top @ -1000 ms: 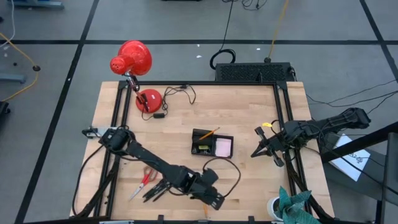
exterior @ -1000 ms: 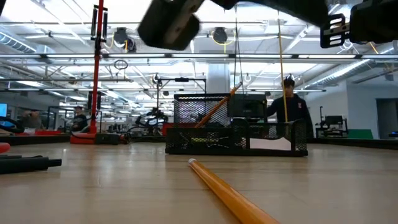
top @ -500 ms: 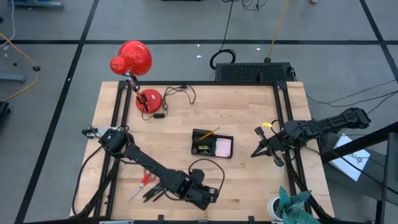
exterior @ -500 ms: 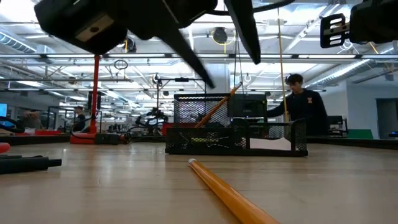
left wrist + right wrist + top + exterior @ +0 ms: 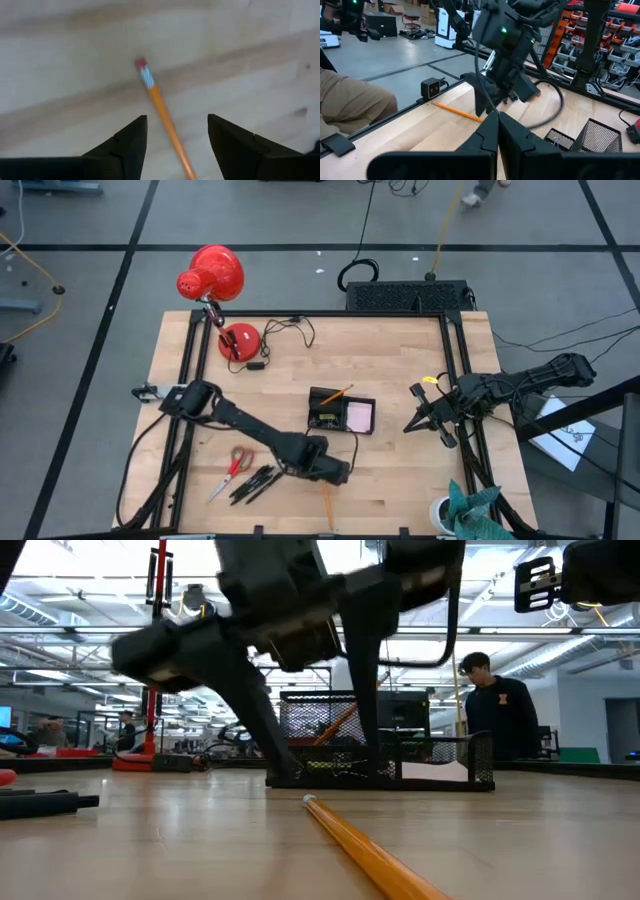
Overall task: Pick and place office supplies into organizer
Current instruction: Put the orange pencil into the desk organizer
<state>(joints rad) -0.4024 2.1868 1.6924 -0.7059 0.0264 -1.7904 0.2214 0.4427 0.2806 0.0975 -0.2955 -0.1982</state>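
1. Two arms are at the table [image 5: 400, 470]. The left gripper [image 5: 175, 137] hangs over the near part of the table, on the near side of the organizer [image 5: 341, 410], its fingers [image 5: 125, 145] spread wide and holding nothing.
2. One orange pencil [image 5: 162, 115] lies flat on the wood between those spread fingers, touching neither; its eraser end points away from the wrist camera. It lies nearer the table's front edge than the organizer.
3. One more pencil [image 5: 336, 394] leans out of the organizer's tall mesh compartment.
4. One pink sticky-note pad [image 5: 359, 417] sits in the organizer's right compartment.
5. One pair of red-handled scissors [image 5: 233, 469] lies well left of the organizer, toward the front edge; the black pens [image 5: 253, 483] lie just beside it, too bunched to count.
6. The right gripper [image 5: 497, 127] waits well right of the organizer at the table's edge, fingers pressed together, empty.
7. One red desk lamp [image 5: 212, 275] stands beyond the organizer, at the far left corner.
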